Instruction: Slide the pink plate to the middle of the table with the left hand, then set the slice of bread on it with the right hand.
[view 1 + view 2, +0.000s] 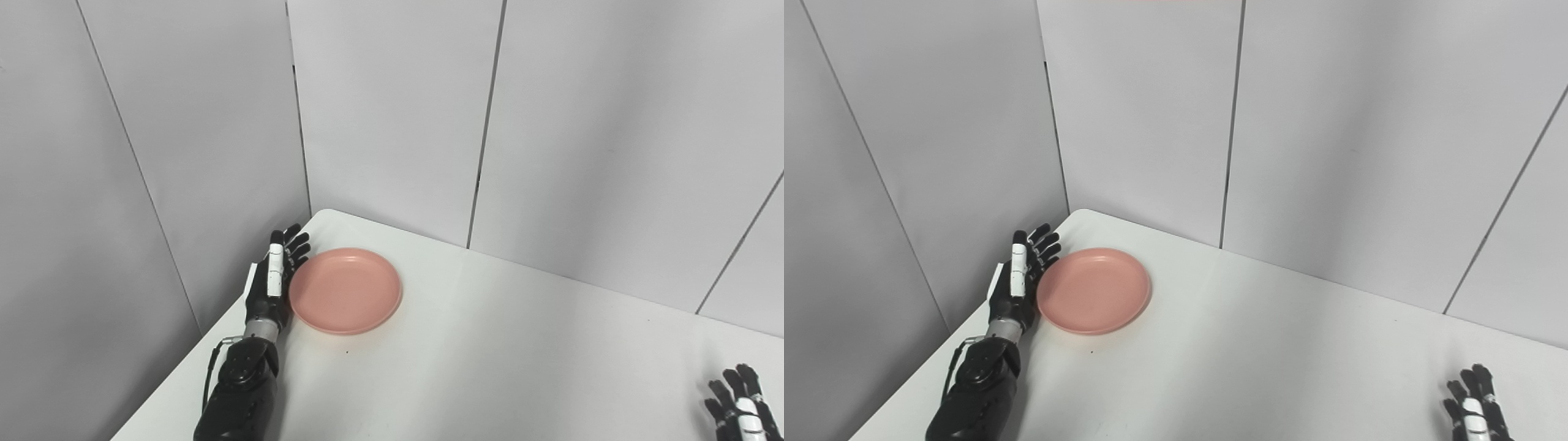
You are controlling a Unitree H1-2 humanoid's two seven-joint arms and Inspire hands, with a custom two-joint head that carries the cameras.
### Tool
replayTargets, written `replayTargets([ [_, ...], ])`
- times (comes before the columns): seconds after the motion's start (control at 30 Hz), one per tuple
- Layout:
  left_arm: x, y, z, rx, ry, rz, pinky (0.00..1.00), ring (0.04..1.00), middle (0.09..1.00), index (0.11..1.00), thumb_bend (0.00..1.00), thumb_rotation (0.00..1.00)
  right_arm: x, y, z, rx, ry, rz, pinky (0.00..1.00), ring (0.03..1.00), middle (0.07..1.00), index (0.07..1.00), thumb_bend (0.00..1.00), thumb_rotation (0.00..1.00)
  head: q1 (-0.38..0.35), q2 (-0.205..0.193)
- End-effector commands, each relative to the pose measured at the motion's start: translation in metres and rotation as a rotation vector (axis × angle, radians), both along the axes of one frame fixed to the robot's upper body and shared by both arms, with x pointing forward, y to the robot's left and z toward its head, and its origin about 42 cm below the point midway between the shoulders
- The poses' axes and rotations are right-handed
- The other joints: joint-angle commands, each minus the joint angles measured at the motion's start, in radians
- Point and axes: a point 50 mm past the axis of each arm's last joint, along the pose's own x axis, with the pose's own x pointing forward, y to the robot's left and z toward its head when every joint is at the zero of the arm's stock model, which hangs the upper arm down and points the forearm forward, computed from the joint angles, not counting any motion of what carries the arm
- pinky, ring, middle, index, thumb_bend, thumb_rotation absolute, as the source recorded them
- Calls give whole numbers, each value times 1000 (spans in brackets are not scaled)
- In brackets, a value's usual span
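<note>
A round pink plate (345, 290) lies on the white table (490, 355) near its far left corner. It is empty. My left hand (275, 277) is open, fingers straight and apart, standing edge-on against the plate's left rim; it also shows in the right eye view (1020, 278). My right hand (738, 404) is open at the bottom right corner of the picture, fingers spread, holding nothing, partly cut off by the frame edge. No slice of bread is in view.
Grey wall panels (392, 122) stand close behind the table's back edge and along its left side. The table's left edge (184, 367) runs right beside my left forearm.
</note>
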Motion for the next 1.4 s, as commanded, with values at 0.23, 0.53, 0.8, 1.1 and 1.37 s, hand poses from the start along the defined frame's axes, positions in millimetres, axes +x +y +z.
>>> replayTargets([
  [0.23, 15, -1, 26, 60, -35, -87, 945, 925, 912, 893, 950, 1000, 8, -1, 22, 2, -96, 4, 1000, 968, 979, 972, 596, 757, -1, -1],
  [0.53, 24, -27, 28, 65, -33, -164, 923, 905, 881, 865, 928, 1000, 9, -1, 21, -3, -93, 5, 1000, 972, 984, 975, 605, 757, -9, 0],
  [0.8, 30, -50, 22, 94, -22, -233, 938, 907, 890, 875, 906, 1000, 9, -1, 21, -9, -93, 4, 1000, 978, 988, 981, 610, 752, -18, 6],
  [1.1, 38, -95, 19, 41, 20, -329, 959, 924, 894, 884, 893, 1000, 9, -1, 22, 17, -89, 3, 1000, 986, 995, 984, 661, 749, -40, 17],
  [1.37, 43, -142, 5, -54, 38, -424, 952, 927, 897, 884, 860, 1000, 8, 0, 21, 21, -86, 3, 1000, 991, 998, 992, 673, 764, -52, 28],
])
